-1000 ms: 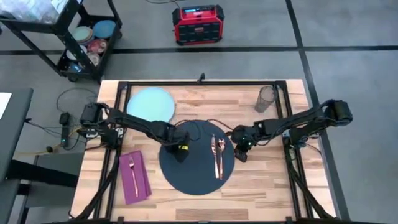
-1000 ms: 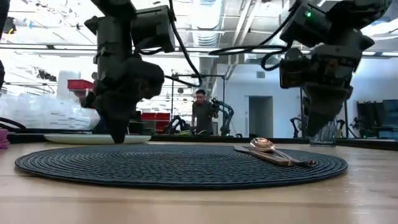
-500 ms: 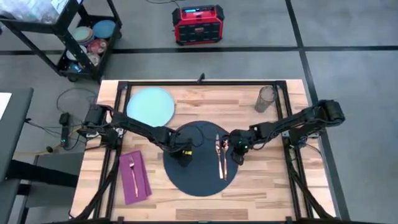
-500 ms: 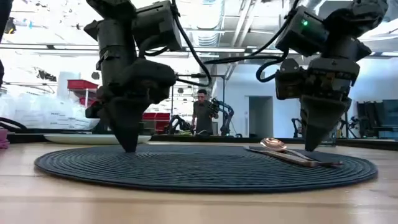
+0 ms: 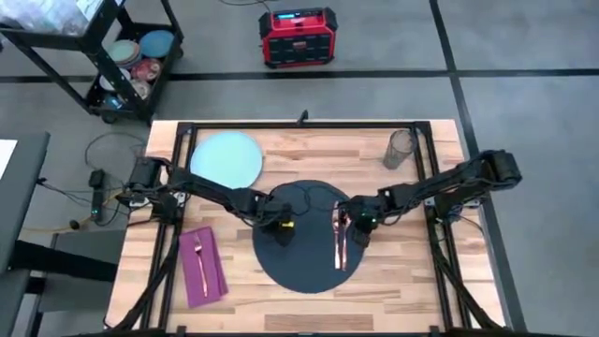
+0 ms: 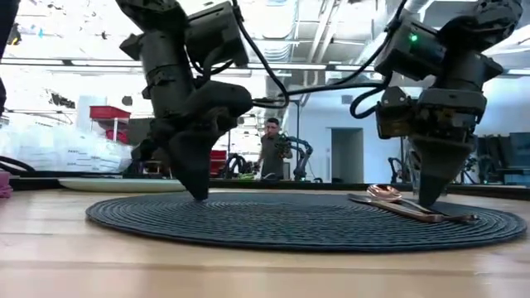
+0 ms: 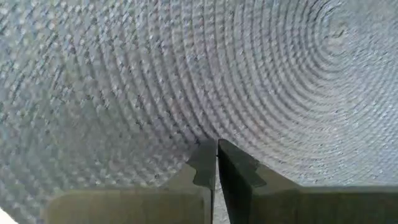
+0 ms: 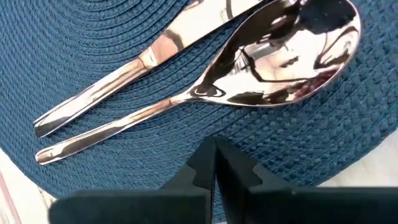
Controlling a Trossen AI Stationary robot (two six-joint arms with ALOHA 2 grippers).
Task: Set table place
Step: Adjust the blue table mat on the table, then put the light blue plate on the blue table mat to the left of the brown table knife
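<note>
— What is shown on the table [image 5: 393, 271]?

— The round dark mat [image 5: 304, 271] is seen slid toward the right side of the table, compared with a second earlier. It is being dragged flat over the wood, pinned down by both arms.

— And the other pieces?

— They are left where they were. The pale blue plate [image 5: 226, 157] lies at the far left corner, off the mat. The magenta napkin [image 5: 211, 276], with a fork [image 5: 199, 257] on it, is laid at the near left, now a little farther from the mat's edge. The glass [image 5: 400, 148] is stood at the far right. Only the spoon and knife [image 5: 341, 239] are carried along, side by side on the mat's right part.

— How are the tools held?

— The left gripper [image 5: 281, 231] is clenched on nothing, its tip pressed onto the weave left of the mat's centre. The right gripper [image 5: 358, 234] is likewise pinched closed and empty, set down on the mat just beside the spoon's handle.

— What is meant for the task?

— The mat is judged to be under adjustment only. The plate is not yet placed on it, so the setting appears far from finished.
</note>
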